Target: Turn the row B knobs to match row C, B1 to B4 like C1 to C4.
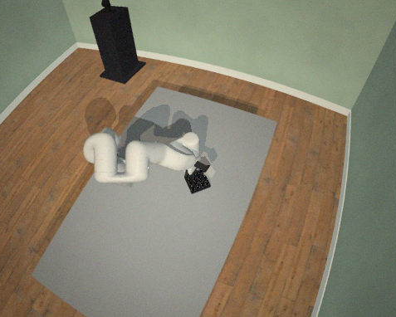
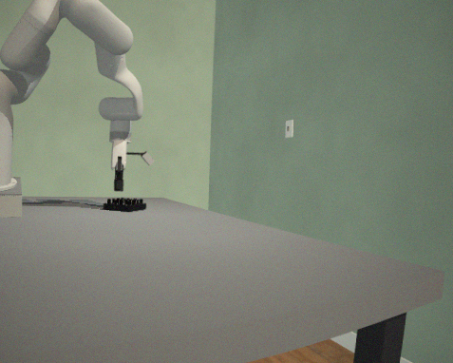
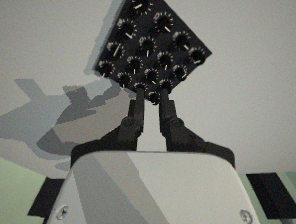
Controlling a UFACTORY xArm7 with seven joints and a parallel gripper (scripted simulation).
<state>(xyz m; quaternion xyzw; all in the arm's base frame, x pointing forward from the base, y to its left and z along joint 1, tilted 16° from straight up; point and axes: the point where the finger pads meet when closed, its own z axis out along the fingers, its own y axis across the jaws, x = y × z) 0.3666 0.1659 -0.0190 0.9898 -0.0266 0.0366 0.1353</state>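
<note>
The black knob box [image 1: 199, 182] [image 2: 125, 205] [image 3: 154, 47] stands flat on the grey table [image 1: 144, 249] [image 2: 222, 285]. In the wrist view it is turned like a diamond, and its several knobs show white lines and rings of marks. The printed names are too small to read. My gripper [image 2: 119, 187] [image 3: 151, 98] hangs straight down a short way above the box's far corner and touches nothing. Its fingers stand a narrow gap apart with nothing between them. In the wrist view the fingertips frame a knob at the box's nearest corner.
The arm's base [image 2: 1, 195] stands on the table left of the box. A black pedestal [image 1: 115, 41] stands on the wooden floor beyond the table. The table's edge [image 2: 431, 280] lies far to the right of the box.
</note>
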